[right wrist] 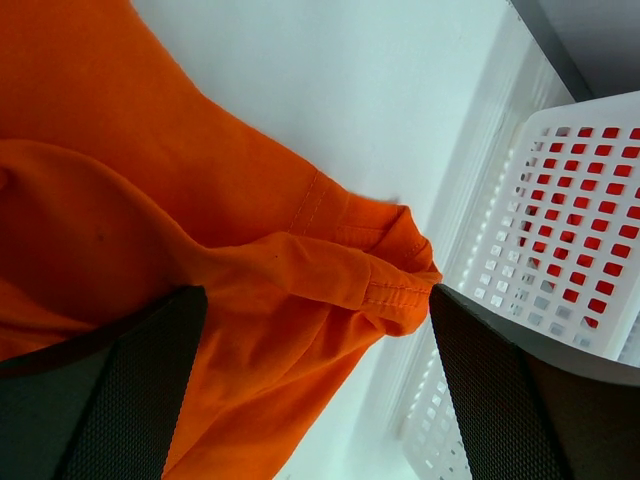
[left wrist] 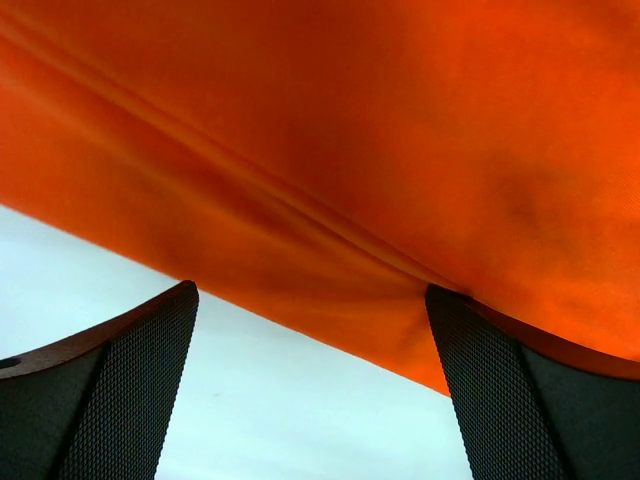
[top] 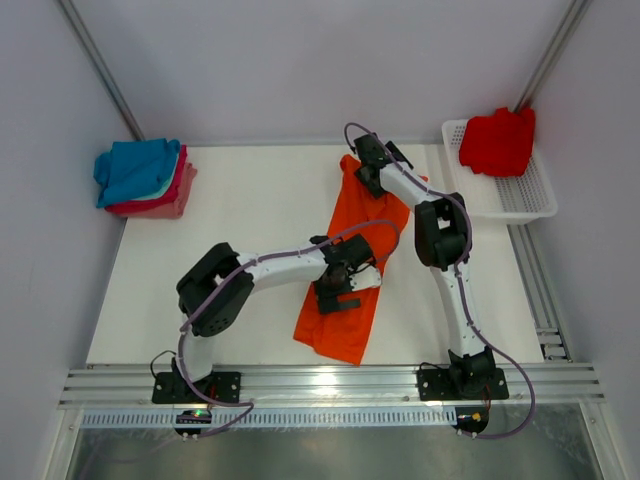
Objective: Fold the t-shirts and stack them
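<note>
A bright orange t-shirt lies as a long narrow strip down the middle of the white table. My left gripper stands open low over its middle; in the left wrist view the orange cloth fills the top, its edge touching the right finger, with bare table between the jaws of the left gripper. My right gripper is open over the shirt's far end. In the right wrist view, a hemmed orange sleeve lies between the open jaws of the right gripper.
A folded stack of t-shirts sits at the back left, blue on top of teal, red and pink. A white mesh basket at the back right holds a red t-shirt; its wall is close to the right gripper.
</note>
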